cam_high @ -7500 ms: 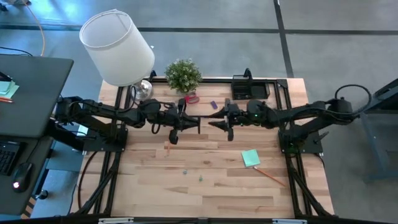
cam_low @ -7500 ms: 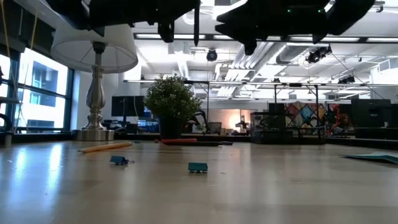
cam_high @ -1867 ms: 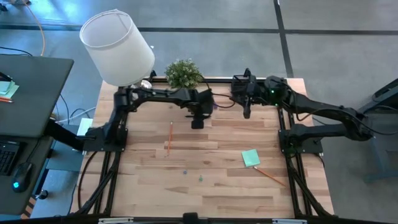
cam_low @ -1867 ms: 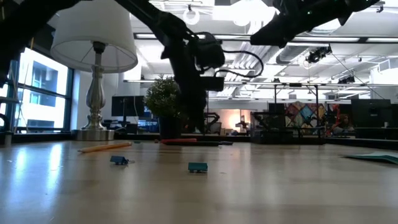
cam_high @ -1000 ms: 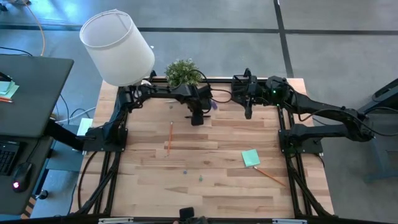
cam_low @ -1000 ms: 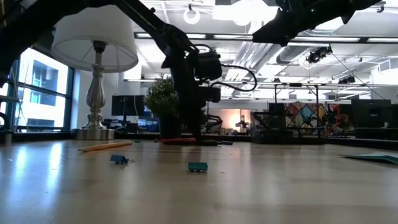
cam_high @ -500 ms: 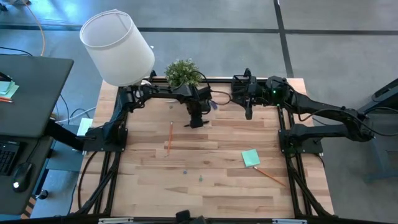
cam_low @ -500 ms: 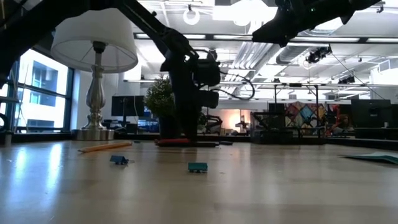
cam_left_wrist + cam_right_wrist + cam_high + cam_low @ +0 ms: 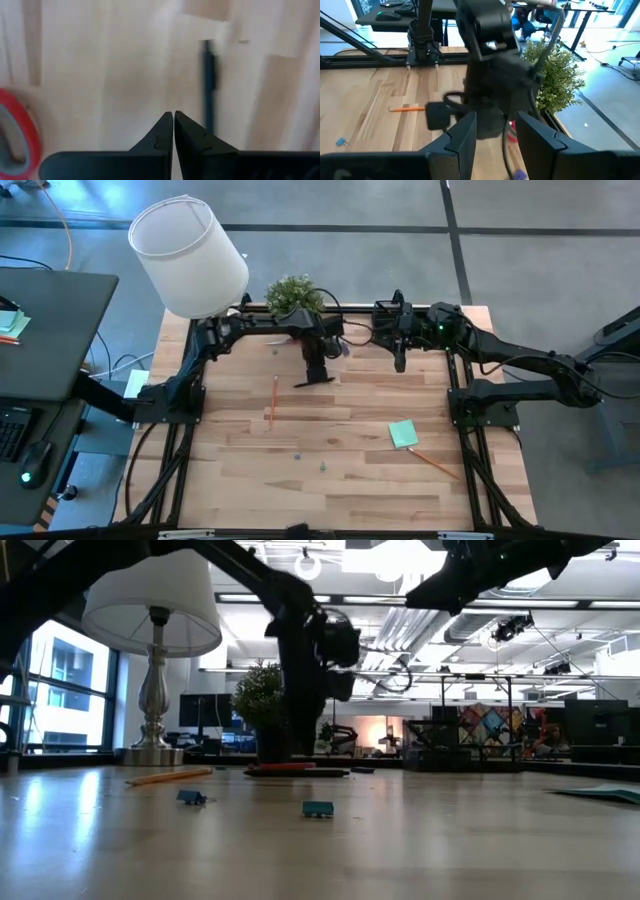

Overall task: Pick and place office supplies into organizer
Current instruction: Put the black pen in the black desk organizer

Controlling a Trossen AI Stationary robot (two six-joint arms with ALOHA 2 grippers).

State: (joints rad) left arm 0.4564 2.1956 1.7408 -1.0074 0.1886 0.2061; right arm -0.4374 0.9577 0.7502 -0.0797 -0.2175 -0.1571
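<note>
My left end effector [image 9: 173,125] was pressed together, empty, over the surface. The dark pen [image 9: 209,85] beyond looked light, stiff and slippery, so I judged mid-barrel the best place to grip. My right end effector [image 9: 495,120] waited with its fingers apart near the organizer [image 9: 403,323].

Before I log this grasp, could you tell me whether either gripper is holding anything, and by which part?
Nothing is held. The left gripper has its fingers shut on nothing, with the dark pen lying apart from them; the right gripper is open and empty.

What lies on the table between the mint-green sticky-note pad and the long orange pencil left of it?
Only bare wood in the high view between sticky-note pad and pencil.
</note>
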